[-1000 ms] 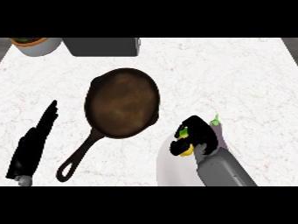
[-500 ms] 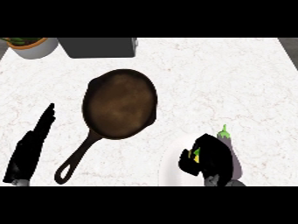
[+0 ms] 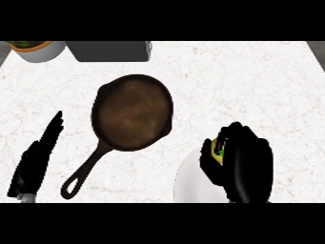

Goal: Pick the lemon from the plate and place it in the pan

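Lemon (image 3: 219, 151) peeks out yellow and green inside the right hand (image 3: 241, 164), whose fingers are curled round it. That hand sits over the white plate (image 3: 190, 181), near the bottom edge. Beside it, not touching, lies the brown pan (image 3: 132, 112), with nothing in it. At the left, the left hand (image 3: 36, 159) rests with straight fingers pressed together.

A kitchen: marble counter (image 3: 263, 86), cast-iron pan (image 3: 133, 112), plate (image 3: 193, 183).
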